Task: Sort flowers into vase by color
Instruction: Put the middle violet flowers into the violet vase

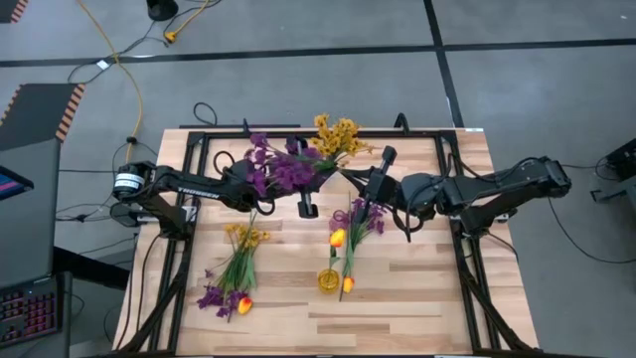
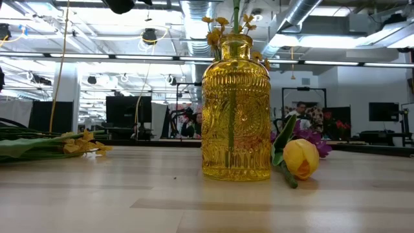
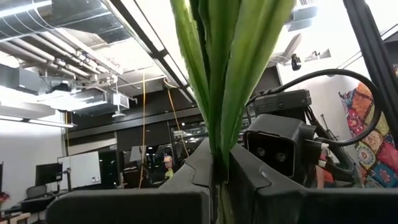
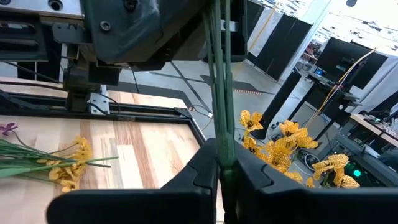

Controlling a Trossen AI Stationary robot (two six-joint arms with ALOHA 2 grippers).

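Yellow glass vase (image 1: 328,280) with a ribbed neck and embossed sides, upright on the pale wooden table (image 1: 417,298) and taken here as the landmark. Well behind it, above the table's far part, left gripper (image 1: 306,204) clamped on the green stems of a bunch of purple blossoms (image 1: 281,169), leaves pinched tight between its fingers (image 3: 186,186) in the wrist view. Just beside that, still well behind the vase, right gripper (image 1: 376,182) closed around thin green stems of the small yellow clustered blooms (image 1: 336,135), seen past its fingers (image 4: 199,180) in its own view. Right next to the vase, lying flat, a loose bundle with purple blossoms and two yellow-orange tulips (image 1: 338,238), one tulip head (image 2: 301,158) touching the table close to the vase's base. Off to the vase's left, a second heap of flowers (image 1: 235,273) on the wood: yellow clusters, purple blossoms, one tulip.
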